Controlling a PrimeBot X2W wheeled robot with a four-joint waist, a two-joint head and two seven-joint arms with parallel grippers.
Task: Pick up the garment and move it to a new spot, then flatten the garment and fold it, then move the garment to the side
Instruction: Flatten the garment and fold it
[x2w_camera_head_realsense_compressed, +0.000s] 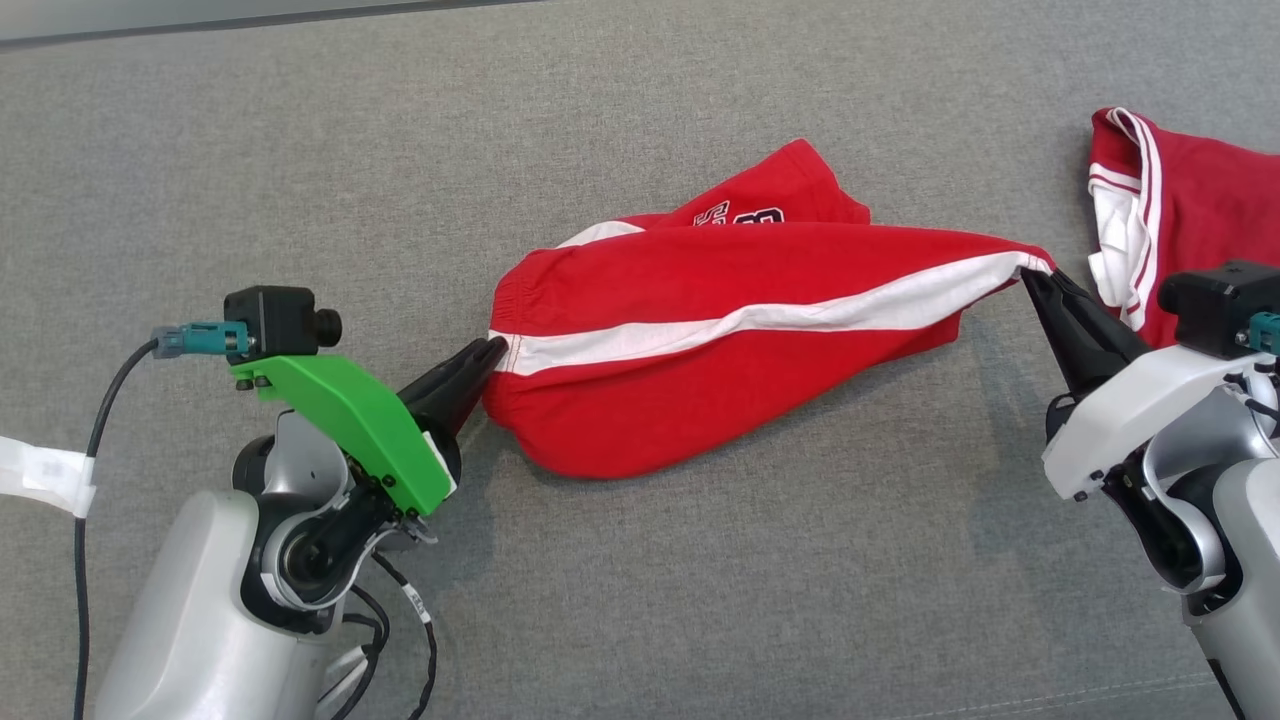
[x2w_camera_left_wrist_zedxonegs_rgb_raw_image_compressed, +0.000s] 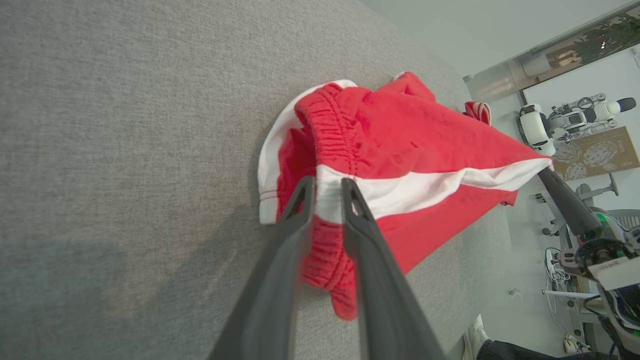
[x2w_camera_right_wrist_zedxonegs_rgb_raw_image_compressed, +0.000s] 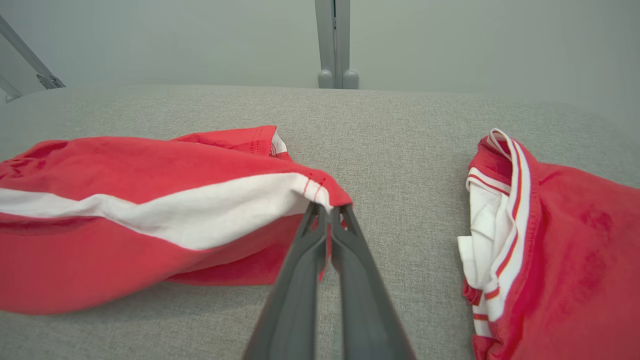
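Observation:
The garment (x2w_camera_head_realsense_compressed: 700, 400) is a pair of red shorts with a white side stripe, stretched across the grey cloth surface between my two grippers. My left gripper (x2w_camera_head_realsense_compressed: 493, 350) meets its elastic waistband end. In the left wrist view the two fingers of the left gripper (x2w_camera_left_wrist_zedxonegs_rgb_raw_image_compressed: 327, 185) stand close on either side of the white stripe of the garment (x2w_camera_left_wrist_zedxonegs_rgb_raw_image_compressed: 415, 135), fabric between them. My right gripper (x2w_camera_head_realsense_compressed: 1035, 280) is shut on the leg hem at the stripe's other end. The right wrist view shows the right gripper (x2w_camera_right_wrist_zedxonegs_rgb_raw_image_compressed: 327, 210) with the hem corner of the garment (x2w_camera_right_wrist_zedxonegs_rgb_raw_image_compressed: 125, 165) clamped and raised.
A second red garment with white trim (x2w_camera_head_realsense_compressed: 1190, 200) lies crumpled at the right edge, just beyond my right gripper, also as the second garment (x2w_camera_right_wrist_zedxonegs_rgb_raw_image_compressed: 575, 240). A black cable (x2w_camera_head_realsense_compressed: 95, 440) hangs by the left arm. A person's shoe (x2w_camera_left_wrist_zedxonegs_rgb_raw_image_compressed: 472, 335) shows past the surface's edge.

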